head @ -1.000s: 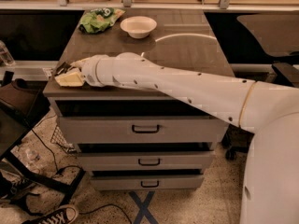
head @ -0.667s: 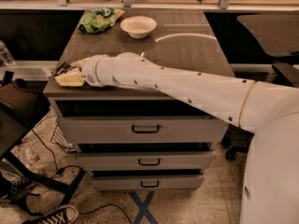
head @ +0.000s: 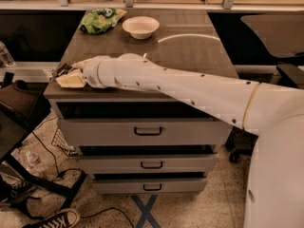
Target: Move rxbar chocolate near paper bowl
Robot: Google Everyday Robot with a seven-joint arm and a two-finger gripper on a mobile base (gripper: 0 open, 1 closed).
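The rxbar chocolate (head: 62,70) is a small dark wrapper at the front left corner of the cabinet top; only a part of it shows beside my gripper. My gripper (head: 71,79) is at that corner, right against the bar, with the white arm reaching in from the right. The paper bowl (head: 140,26) is a white round bowl at the back of the top, left of centre, far from the bar.
A green snack bag (head: 100,20) lies left of the bowl at the back. The grey cabinet top (head: 190,51) sits over three drawers (head: 147,131). A black chair (head: 19,113), cables and shoes lie at the left on the floor.
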